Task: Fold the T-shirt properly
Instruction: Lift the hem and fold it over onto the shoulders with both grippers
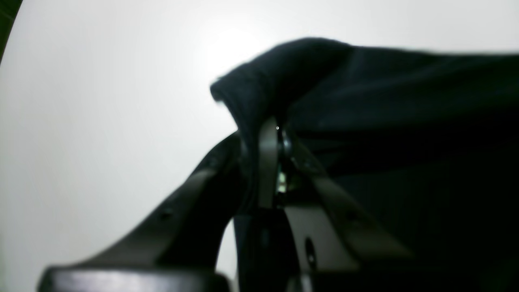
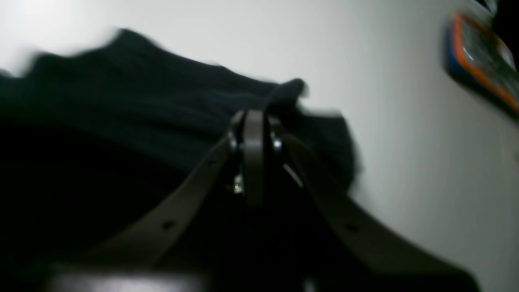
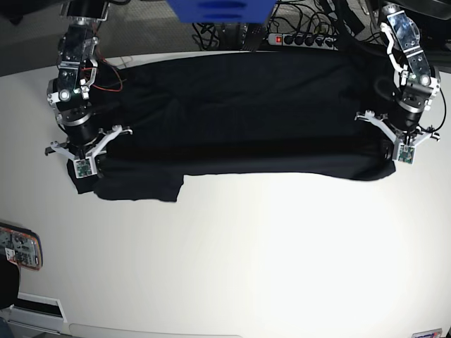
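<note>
Table [image 3: 282, 267]: white, matte, taking up most of the base view and lying bare across its near half.

T-shirt [image 3: 246, 120]: black, soft, stretching in a long band across the far part of the table from one arm to the other. Its near edge is running roughly straight, with a flap [image 3: 137, 186] hanging lower toward the right arm's end. Each end is being pinched by a gripper.

Left gripper [image 1: 269, 134]: jaws are pressing together on a bunched fold of the T-shirt [image 1: 365, 101], which is rising above the fingertips; white table is showing behind.

Right gripper [image 2: 253, 129]: jaws are closing tight on a raised tuck of the T-shirt [image 2: 142, 101]; the picture is blurring.

Power strip [image 3: 303, 39]: lying beyond the table's far edge among cables.

Orange-edged device [image 3: 20, 246]: resting at the table's edge, well apart from the cloth.
</note>
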Available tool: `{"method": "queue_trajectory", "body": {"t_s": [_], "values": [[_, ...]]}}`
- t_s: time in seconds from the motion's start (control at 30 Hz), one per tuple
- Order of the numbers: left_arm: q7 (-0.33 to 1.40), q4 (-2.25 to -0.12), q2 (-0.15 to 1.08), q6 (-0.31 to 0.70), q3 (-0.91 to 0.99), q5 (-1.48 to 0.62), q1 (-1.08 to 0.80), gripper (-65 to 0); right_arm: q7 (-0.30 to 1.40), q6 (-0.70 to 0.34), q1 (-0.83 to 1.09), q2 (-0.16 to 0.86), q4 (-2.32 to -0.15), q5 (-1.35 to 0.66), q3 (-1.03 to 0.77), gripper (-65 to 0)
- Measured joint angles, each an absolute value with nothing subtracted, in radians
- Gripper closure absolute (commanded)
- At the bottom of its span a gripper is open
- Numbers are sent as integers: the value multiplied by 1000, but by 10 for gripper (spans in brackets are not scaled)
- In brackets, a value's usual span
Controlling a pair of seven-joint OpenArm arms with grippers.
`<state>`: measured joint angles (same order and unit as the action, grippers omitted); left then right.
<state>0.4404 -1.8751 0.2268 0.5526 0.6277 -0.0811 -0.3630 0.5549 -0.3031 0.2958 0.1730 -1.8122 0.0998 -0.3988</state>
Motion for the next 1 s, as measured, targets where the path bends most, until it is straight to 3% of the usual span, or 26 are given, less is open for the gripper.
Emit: {"method": "queue_trajectory", "body": {"t_s": [0.27,1.0], "values": [[439,-2006,180,549,657,-80,-468,0,602,-306,376,170,-1873,99,-402,0],[441,-2011,150,554,659,-79,-607,0,599,-311,536,169,-1918,91,-474,0]]}}
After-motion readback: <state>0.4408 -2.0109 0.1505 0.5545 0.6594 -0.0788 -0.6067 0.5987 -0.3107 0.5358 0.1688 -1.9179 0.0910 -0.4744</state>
